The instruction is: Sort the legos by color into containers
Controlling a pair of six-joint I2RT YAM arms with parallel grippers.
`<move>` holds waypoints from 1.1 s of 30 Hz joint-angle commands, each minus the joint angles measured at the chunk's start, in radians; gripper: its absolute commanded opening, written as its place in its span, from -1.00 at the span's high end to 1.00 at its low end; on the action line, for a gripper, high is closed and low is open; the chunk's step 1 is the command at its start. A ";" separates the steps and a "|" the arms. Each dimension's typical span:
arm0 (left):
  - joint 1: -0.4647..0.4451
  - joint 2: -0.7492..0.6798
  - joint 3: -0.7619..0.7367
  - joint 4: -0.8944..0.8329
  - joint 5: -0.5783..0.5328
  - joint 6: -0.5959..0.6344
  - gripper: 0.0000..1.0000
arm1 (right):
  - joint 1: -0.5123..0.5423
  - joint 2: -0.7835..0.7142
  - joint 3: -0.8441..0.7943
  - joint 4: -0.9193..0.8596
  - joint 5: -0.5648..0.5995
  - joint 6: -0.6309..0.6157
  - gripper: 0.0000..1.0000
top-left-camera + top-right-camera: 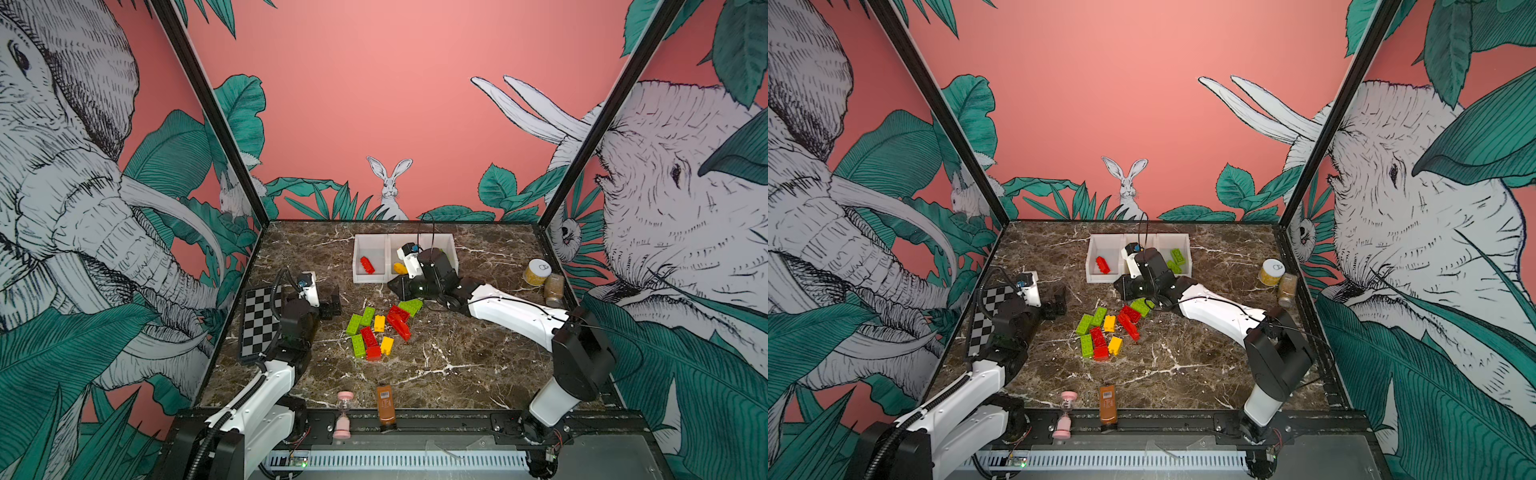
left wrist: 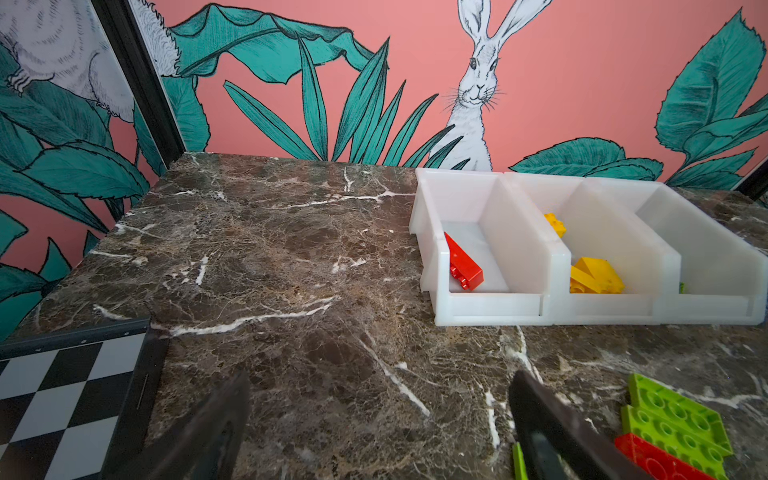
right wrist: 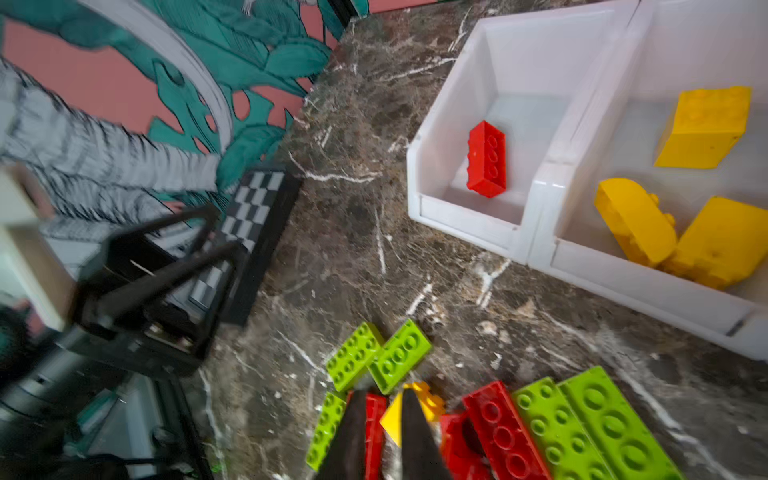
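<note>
Surface [image 1: 457, 357]: dark marble pattern; the containers [image 1: 371, 277] stand toward its far side, three white bins joined in a row, low lips facing the arms.

Left bin: one red lego [image 1: 367, 264] lying on the bin floor; plain also in the right wrist view. Middle bin: yellow legos [image 3: 640, 224], three counted in the right wrist view; the right arm hides most of this bin in both top views. Right bin: green legos [image 1: 1175, 259], at least two, seen best in the top right view.

Mid-surface: a heap of loose legos [image 1: 378, 328], in front of the containers and apart from them; lime green, red and yellow mixed, several touching or overlapping; exact count uncertain.

The left tool [image 2: 382, 432]: jaws spread wide, only bare surface between them, nothing held; it hovers just left of the heap, between the heap and the checkered board [image 1: 259, 322].

The right tool [image 3: 386, 440]: jaws a narrow gap apart, nothing gripped; a loose yellow lego [image 3: 430, 405] on the surface shows through the gap and runs on behind one finger; the tool hovers just in front of the middle bin's lip, over the far edge of the heap; its wrist view is blurred toward one side.

Near edge: pink hourglass [image 1: 344, 415] and brown bottle [image 1: 385, 409], side by side, not touching. Right side: two jars [image 1: 536, 272] close together; whether they touch, cannot tell.
</note>
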 commanded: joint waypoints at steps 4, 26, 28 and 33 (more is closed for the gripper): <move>-0.005 -0.021 -0.003 0.003 -0.006 -0.002 -0.96 | -0.004 0.012 0.071 -0.341 0.057 -0.209 0.00; -0.005 0.026 0.000 0.027 0.010 -0.009 -0.96 | 0.150 0.149 0.149 -0.587 0.269 -0.339 -0.02; -0.005 0.020 -0.002 0.024 0.008 -0.008 -0.96 | 0.151 0.160 0.145 -0.577 0.285 -0.326 0.05; -0.005 0.011 -0.003 0.022 0.008 -0.008 -0.96 | 0.151 0.173 0.140 -0.547 0.256 -0.317 0.20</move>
